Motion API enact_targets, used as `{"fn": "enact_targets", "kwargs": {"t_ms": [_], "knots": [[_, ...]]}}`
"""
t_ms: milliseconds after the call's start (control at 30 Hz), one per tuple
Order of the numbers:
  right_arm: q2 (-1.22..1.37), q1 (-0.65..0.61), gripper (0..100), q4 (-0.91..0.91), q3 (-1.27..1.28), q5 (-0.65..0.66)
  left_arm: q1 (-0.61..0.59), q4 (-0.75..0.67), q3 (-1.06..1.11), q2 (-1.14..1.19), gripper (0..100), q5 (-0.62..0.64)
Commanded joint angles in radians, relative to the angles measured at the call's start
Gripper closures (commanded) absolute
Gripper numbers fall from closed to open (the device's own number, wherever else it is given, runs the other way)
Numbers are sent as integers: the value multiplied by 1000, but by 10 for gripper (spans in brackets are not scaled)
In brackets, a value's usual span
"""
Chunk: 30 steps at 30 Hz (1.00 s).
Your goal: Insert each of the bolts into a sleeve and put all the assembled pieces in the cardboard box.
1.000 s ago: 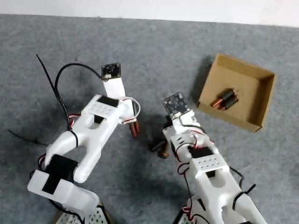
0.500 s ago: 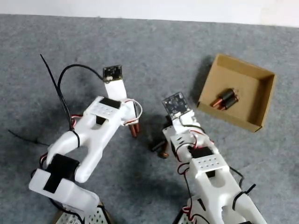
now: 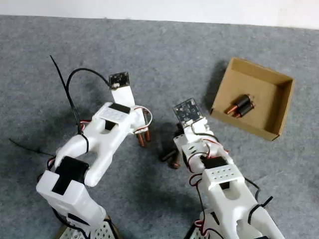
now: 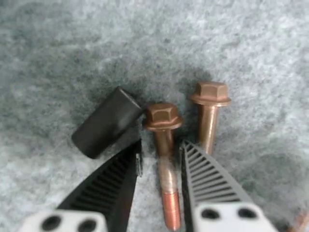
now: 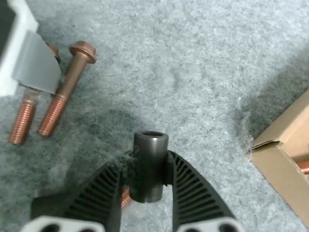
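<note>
No legible text, labels, brands, numbers or signs anywhere in view.

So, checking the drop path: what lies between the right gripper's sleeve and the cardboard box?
Just bare grey carpet from the sleeve to the cardboard box, as the right wrist view shows.
</note>
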Motion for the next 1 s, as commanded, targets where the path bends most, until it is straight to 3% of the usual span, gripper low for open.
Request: {"fn": "enact_targets", "kwargs": {"t_ms": [0, 133, 267, 567, 767, 967], "knots": [[-22, 10, 994, -35, -10, 9, -1, -14, -27, 2, 867, 6], [-22, 10, 994, -35, -10, 9, 27, -11, -22, 2, 880, 6], [-22, 10, 994, -35, -10, 9, 28, -12, -27, 2, 1000, 3], [-31, 10, 994, -35, -10, 9, 30, -12, -30, -13, 995, 8], [-84, 16, 994, -36, 31, 3, 25, -21, 81, -206, 996, 8], [-397, -8, 994, -36, 200, 3, 21, -249, 355, -499, 996, 8]]}}
